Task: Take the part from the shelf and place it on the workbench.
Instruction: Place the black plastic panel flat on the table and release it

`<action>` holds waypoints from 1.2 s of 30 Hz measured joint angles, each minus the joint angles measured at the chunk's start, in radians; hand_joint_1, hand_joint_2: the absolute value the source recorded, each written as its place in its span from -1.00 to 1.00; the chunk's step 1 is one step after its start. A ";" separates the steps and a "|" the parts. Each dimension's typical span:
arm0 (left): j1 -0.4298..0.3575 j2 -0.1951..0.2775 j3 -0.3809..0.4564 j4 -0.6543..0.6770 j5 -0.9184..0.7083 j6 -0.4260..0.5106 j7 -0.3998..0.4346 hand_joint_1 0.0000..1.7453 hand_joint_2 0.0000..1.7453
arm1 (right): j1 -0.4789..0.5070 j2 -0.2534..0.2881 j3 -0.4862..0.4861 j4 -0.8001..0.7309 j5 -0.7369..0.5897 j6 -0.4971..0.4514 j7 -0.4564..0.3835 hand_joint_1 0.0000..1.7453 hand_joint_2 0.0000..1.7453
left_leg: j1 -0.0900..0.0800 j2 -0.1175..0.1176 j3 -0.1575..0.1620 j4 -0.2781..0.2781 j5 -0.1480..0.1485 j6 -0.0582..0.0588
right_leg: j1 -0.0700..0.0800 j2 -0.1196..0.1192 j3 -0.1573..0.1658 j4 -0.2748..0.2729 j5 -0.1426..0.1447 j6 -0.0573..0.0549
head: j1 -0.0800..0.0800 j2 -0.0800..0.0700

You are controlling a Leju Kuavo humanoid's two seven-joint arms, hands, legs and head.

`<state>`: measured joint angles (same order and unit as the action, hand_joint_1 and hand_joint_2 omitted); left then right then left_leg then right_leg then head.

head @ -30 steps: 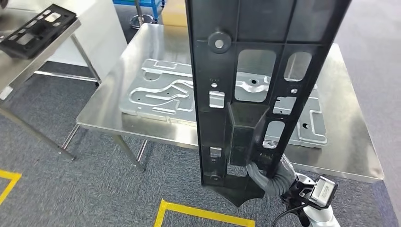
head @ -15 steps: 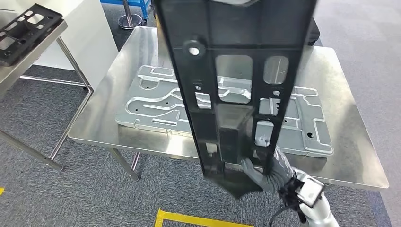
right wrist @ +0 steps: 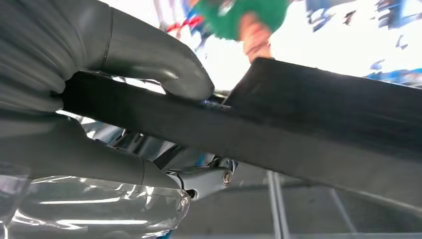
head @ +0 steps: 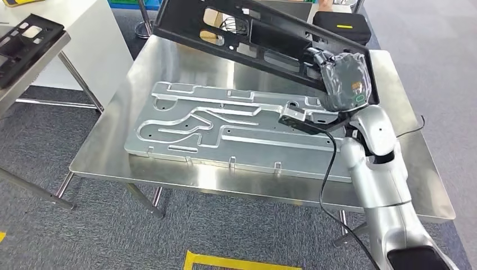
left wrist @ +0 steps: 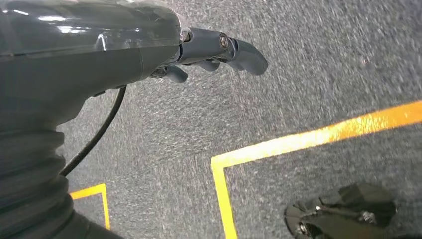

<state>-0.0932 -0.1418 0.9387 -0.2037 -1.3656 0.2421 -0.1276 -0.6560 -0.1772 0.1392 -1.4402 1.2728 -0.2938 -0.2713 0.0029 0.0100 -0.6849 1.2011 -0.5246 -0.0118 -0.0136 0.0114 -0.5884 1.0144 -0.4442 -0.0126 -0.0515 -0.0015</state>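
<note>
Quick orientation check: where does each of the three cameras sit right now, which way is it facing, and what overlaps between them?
Head view: high on the body, facing forward and down at the workbench; the right hand holds the black part above the metal plate.
Left wrist view: behind the left hand, facing grey floor with yellow tape.
Right wrist view: behind the right hand, close on the part's edge.
Shared: head and right wrist views both show that grip.

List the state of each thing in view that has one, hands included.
black part: held above the workbench, tilted, not yet set down
right hand: grips the black part's end
left hand: holds nothing, over the floor
metal plate: lying flat on the workbench
</note>
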 joint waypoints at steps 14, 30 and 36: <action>0.002 0.004 -0.020 0.000 -0.012 -0.031 0.008 -1.00 1.00 | -0.047 0.015 0.060 0.479 0.215 -0.125 0.093 -1.00 -1.00 | 0.007 0.006 0.078 -0.193 0.108 0.038 | 0.004 0.010 -0.029 0.085 -0.068 0.043 | 0.001 0.000; 0.000 0.013 -0.016 0.000 0.020 -0.029 -0.019 -1.00 -1.00 | -0.066 0.122 0.083 0.734 0.217 -0.177 0.115 -1.00 -1.00 | 0.006 0.011 0.043 -0.046 -0.002 -0.008 | 0.001 0.015 -0.041 -0.002 0.036 -0.002 | 0.000 0.000; 0.000 0.017 -0.014 0.000 0.031 -0.062 0.045 -1.00 -1.00 | -0.086 0.116 0.088 0.758 0.195 -0.178 0.092 -1.00 -1.00 | 0.009 0.003 0.031 -0.031 0.034 -0.003 | 0.002 0.031 -0.041 0.011 0.033 -0.004 | 0.000 0.000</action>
<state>-0.0933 -0.1251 0.9252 -0.2037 -1.3346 0.1804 -0.0824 -0.7419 -0.0608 0.2269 -0.6822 1.4679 -0.4717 -0.1798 0.0114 0.0133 -0.6536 1.1700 -0.4906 -0.0150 -0.0114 0.0428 -0.6292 1.0249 -0.4112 -0.0166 -0.0511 -0.0016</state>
